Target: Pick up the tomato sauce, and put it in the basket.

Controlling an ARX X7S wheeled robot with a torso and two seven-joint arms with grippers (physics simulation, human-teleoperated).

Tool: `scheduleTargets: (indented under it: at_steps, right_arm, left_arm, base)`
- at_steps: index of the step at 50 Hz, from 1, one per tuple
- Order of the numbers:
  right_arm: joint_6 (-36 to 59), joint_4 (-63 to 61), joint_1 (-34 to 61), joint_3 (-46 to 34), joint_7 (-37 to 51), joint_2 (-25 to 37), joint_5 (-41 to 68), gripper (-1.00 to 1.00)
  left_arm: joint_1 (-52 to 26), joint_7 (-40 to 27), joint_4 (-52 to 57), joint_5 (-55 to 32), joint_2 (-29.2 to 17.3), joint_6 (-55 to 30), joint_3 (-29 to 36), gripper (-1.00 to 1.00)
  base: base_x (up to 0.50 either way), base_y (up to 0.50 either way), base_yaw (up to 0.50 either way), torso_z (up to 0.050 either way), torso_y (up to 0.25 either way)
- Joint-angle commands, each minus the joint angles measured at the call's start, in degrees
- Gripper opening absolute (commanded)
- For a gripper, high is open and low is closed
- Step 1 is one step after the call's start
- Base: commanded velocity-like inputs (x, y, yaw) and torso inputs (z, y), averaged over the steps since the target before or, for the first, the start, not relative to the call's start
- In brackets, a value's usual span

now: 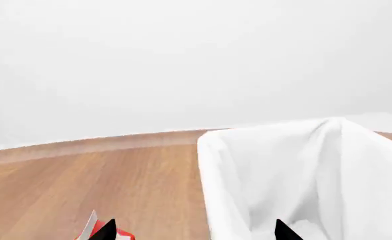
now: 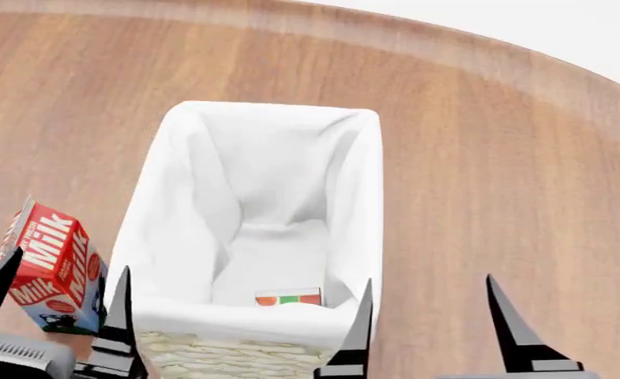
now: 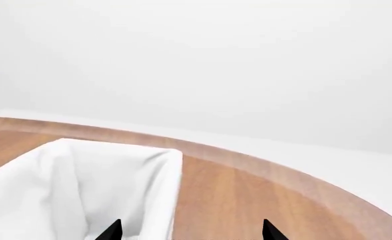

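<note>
Inside the tall cream wicker basket (image 2: 365,197) with white cloth lining, the small red, green and white tomato sauce can (image 2: 288,298) lies at the near end. Both fingers, left (image 2: 59,296) and right (image 2: 429,316), spread wide, holding nothing. A red milk carton (image 2: 54,267) stands just left; bare wooden bench (image 2: 510,181) extends rightward to its curved edge.
</note>
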Motion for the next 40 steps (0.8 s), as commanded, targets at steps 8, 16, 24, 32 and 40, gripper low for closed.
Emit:
scheduleTargets:
  at_steps: [8, 16, 24, 32, 40]
  right_arm:
    - [-0.24, 1.24, 0.49, -1.47, 0.02, -0.39, -0.55, 1.00]
    - [-1.58, 2.92, 0.35, -1.46, -0.34, -0.50, -0.59, 1.00]
    - [-3.67, 5.76, 0.06, -1.88, -1.08, -0.96, -0.73, 1.00]
    - [-4.13, 6.48, -0.15, -1.28, -1.10, -0.58, -0.48, 1.00]
    - [-3.55, 6.96, 0.08, -1.68, -0.75, -0.79, -0.59, 1.00]
  left_arm:
    - [11.93, -8.16, -0.56, 5.45, -2.88, 12.42, -1.41, 1.00]
    - [12.48, -8.70, -0.33, 6.51, -3.70, 12.89, -1.74, 1.00]
    - [13.11, -8.70, -0.97, 6.08, -3.06, 13.52, -1.87, 1.00]
    - [13.00, -8.40, -1.03, 5.31, -3.01, 13.64, -2.20, 1.00]
    - [13.19, -8.62, -1.70, 5.09, -2.82, 14.10, -2.73, 1.00]
  base:
    - [0.00, 0.00, 0.00, 0.000, 0.000]
    - [0.00, 0.00, 0.00, 0.000, 0.000]
    - [0.00, 0.00, 0.00, 0.000, 0.000]
    - [0.00, 0.00, 0.00, 0.000, 0.000]
    - [0.00, 0.00, 0.00, 0.000, 0.000]
